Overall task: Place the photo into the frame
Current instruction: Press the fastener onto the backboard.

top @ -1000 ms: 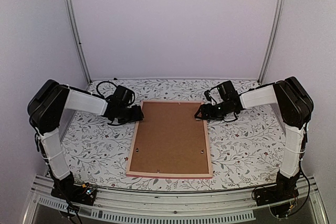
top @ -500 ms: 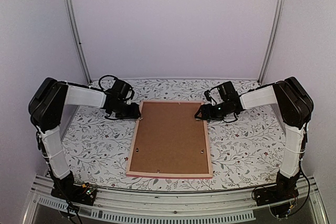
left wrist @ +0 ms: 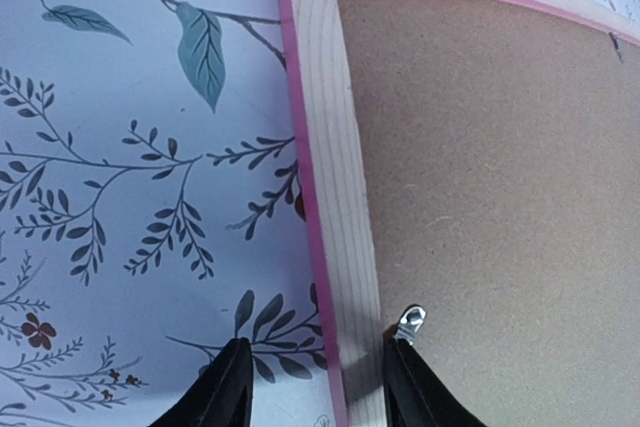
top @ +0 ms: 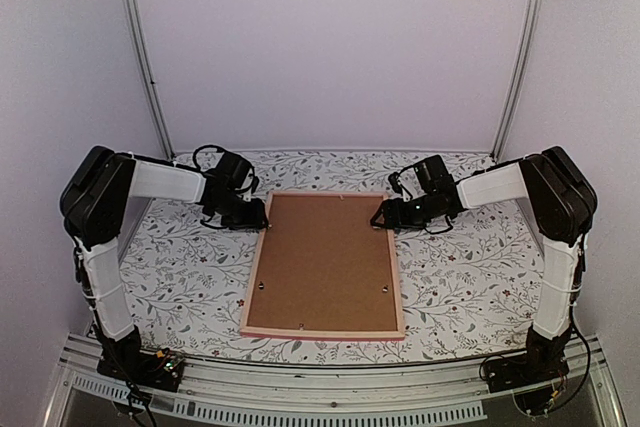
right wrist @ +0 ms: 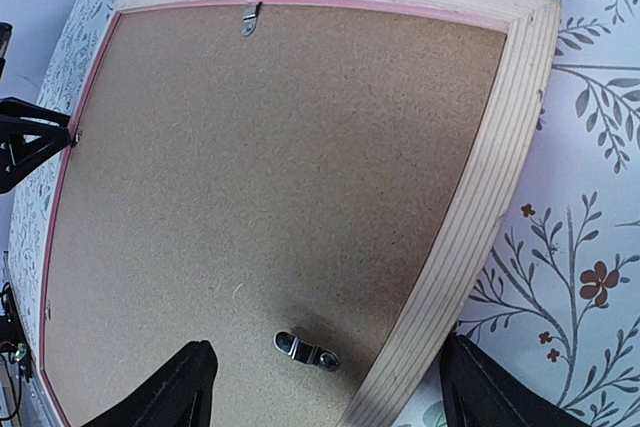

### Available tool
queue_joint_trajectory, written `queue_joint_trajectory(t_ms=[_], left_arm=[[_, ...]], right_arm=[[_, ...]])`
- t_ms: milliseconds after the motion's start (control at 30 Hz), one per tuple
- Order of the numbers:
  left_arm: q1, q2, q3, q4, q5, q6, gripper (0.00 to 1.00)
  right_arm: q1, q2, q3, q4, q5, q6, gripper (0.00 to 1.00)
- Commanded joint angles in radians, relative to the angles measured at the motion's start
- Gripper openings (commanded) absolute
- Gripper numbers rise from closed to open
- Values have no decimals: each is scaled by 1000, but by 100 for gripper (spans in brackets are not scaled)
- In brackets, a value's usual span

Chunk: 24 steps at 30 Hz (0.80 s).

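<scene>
The pink frame (top: 322,333) lies face down on the floral tablecloth, with a brown backing board (top: 325,257) filling it. The photo is hidden. My left gripper (top: 262,217) is at the frame's far left rail. In the left wrist view, my left gripper (left wrist: 318,347) is open and straddles the pale wooden rail (left wrist: 330,147). Its right finger is beside a metal tab (left wrist: 410,322), and its left finger stands clear of the pink edge. My right gripper (top: 378,217) is at the far right rail. In the right wrist view, my right gripper (right wrist: 325,345) is wide open across the rail (right wrist: 490,177) and a metal clip (right wrist: 307,349).
The floral tablecloth (top: 190,277) surrounds the frame on all sides. Another metal tab (right wrist: 251,17) sits at the board's far edge. White walls and two metal posts (top: 140,57) close off the back. The left gripper's fingers (right wrist: 30,137) show across the board in the right wrist view.
The left arm has shifted slightly back along the frame's left rail and its jaws have narrowed around that rail. The right arm and the frame have hardly moved.
</scene>
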Motion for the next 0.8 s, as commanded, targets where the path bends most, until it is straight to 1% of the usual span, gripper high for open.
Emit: queue_joint_trajectory(t_ms=[0, 500, 633, 767], left_arm=[[-11, 21, 1, -45, -12, 2, 47], [-76, 86, 61, -128, -138, 14, 45], [-89, 99, 66, -149, -178, 28, 39], [-93, 81, 46, -137, -200, 22, 39]], right_arm=[[2, 53, -32, -83, -16, -3, 80], [-4, 68, -40, -74, -24, -11, 80], [-5, 66, -43, -73, -21, -12, 80], [-6, 68, -45, -73, -22, -12, 80]])
